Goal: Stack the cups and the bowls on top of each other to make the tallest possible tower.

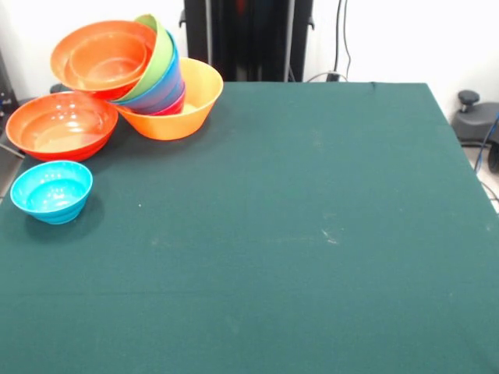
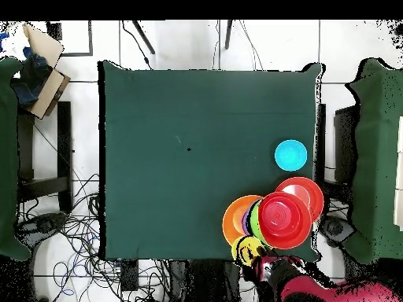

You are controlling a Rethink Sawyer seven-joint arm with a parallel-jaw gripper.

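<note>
The tower [image 1: 148, 78] stands at the table's far left corner. Its lowest piece is the large light-orange bowl [image 1: 183, 109]. Magenta, blue, lime green [image 1: 160, 54] and two orange bowls [image 1: 105, 58] are nested in it and lean to the left. A red-orange bowl [image 1: 61, 125] stands alone beside it, and a cyan bowl [image 1: 51, 191] stands nearer. In the overhead view the tower [image 2: 268, 220], the red-orange bowl [image 2: 311, 193] and the cyan bowl [image 2: 290, 155] show. My gripper [image 2: 266, 270] is drawn back past the table's edge, close to the tower. A small yellowish thing [image 2: 247, 250] lies at that edge; I cannot tell whether it is the tumbler.
The robot's pedestal [image 1: 248, 39] stands behind the table's far edge. The green cloth [image 1: 296, 234] covers the table. Cables [image 2: 79, 236] lie on the floor beside the table, and other green tables [image 2: 374, 157] stand at both sides.
</note>
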